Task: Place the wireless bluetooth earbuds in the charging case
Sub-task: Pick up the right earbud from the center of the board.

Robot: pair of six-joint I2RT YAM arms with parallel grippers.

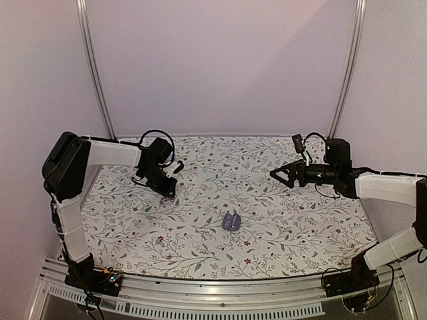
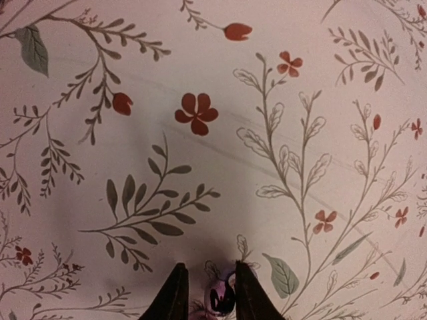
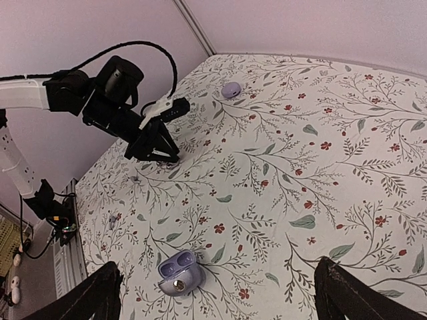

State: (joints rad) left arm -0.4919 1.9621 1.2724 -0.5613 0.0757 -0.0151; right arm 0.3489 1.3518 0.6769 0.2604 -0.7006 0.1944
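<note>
Lavender earbud [image 2: 221, 298] between left claw's closing fingers, right claw [image 1: 279, 175] splayed, charging case [image 1: 231, 221] well apart

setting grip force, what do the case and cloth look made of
case: probably hard plastic, glossy lavender, with highlights on its rounded shell. cloth: looks like matte printed fabric or vinyl, no shine, faint creases in the left wrist view.

Floral-cloth table [image 1: 280, 220], lavender charging case [image 1: 231, 221] lying open
</note>
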